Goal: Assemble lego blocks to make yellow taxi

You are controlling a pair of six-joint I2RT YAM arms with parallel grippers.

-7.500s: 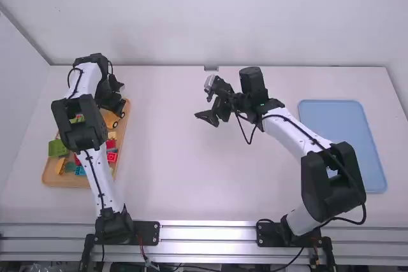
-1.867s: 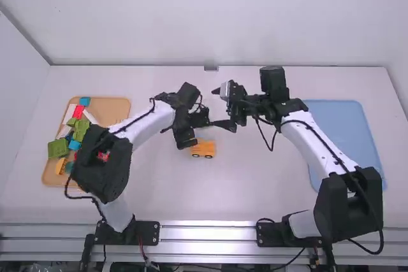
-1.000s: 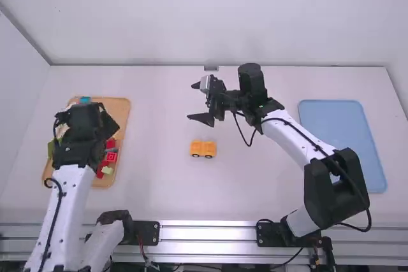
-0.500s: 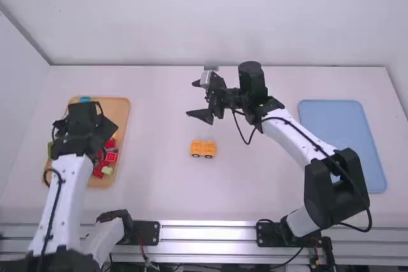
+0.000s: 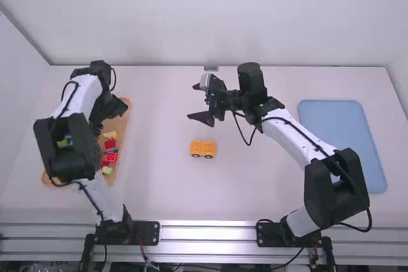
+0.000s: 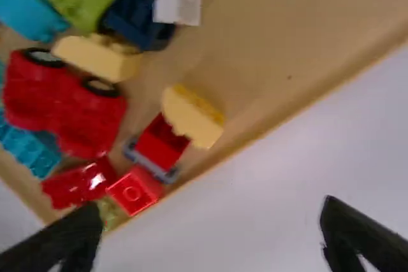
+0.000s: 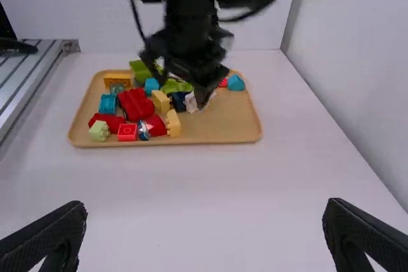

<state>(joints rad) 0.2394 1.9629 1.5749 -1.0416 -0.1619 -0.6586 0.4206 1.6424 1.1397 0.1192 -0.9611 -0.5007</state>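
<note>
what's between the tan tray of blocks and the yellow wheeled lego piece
Bare white table lies between the tan tray and the wheeled piece, in the high view.

Counter (image 5: pixel 156 192): white, matt. Rear wall (image 5: pixel 191 17): plain, pale, meeting the counter at a thin dark seam (image 5: pixel 319 66); small grey fitting (image 5: pixel 211 68) at mid-length. Side wall (image 5: pixel 18 87) at left: plain, pale. Silvery metal rails (image 5: pixel 207 234) along the near edge. Lighting even.

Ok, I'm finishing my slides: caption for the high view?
Left arm over the block tray, yellow wheeled piece on the table, open right gripper beyond.
</note>
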